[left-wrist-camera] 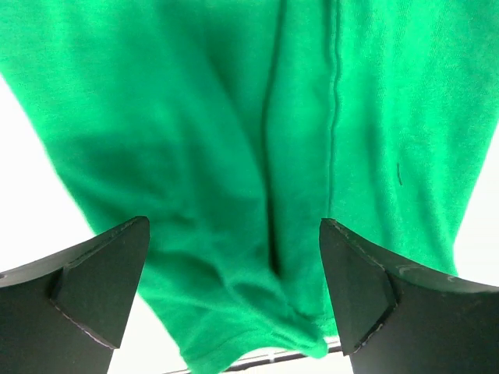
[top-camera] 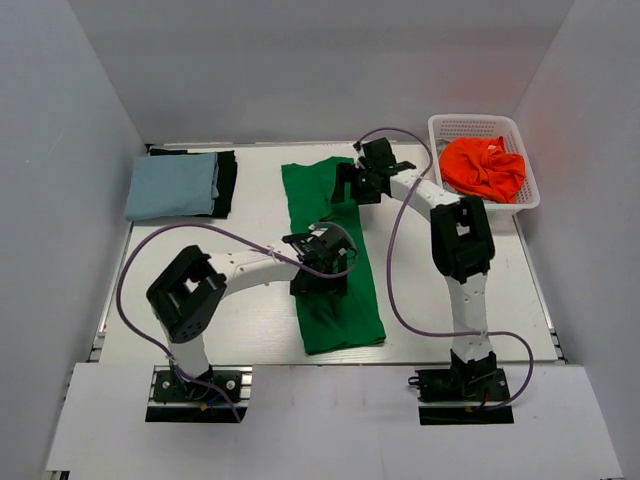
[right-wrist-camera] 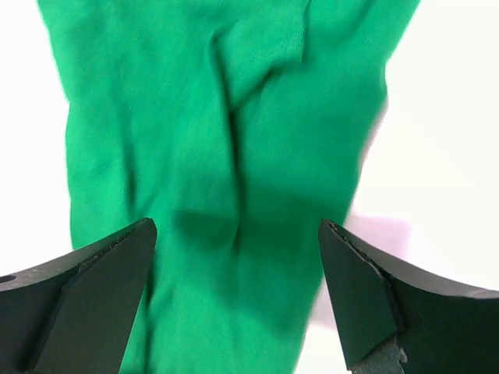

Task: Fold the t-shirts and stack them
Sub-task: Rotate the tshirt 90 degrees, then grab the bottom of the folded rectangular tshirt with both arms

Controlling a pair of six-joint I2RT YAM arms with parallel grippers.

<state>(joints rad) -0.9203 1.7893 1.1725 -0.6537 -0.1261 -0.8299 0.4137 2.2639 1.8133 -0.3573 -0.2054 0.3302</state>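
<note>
Green t-shirt first: from the overhead camera it lies as a long, narrow band down the middle of the table, its far end near the back edge and its near end close to my bases. My left gripper hangs over the middle of that band, my right gripper over its far end. At the far left corner a pale blue t-shirt lies folded on top of a black t-shirt, whose edge shows along the right and the back. At the far right an orange t-shirt sits crumpled inside a white mesh basket. Markings on my arms are too small to read from up here.

Left wrist camera: my left fingers stand spread wide with nothing between them and green cloth below. This view gives what the overhead one does not: a stitched seam running straight along the cloth, a soft crease beside it, and the hem at the bottom, with bare table on both sides.

Right wrist camera: my right fingers are likewise spread wide and hold nothing. Beneath them the cloth is wrinkled, with a folded flap lying across the top, and the table shows on either side. Whether my fingertips touch the cloth I cannot tell in either wrist view.
</note>
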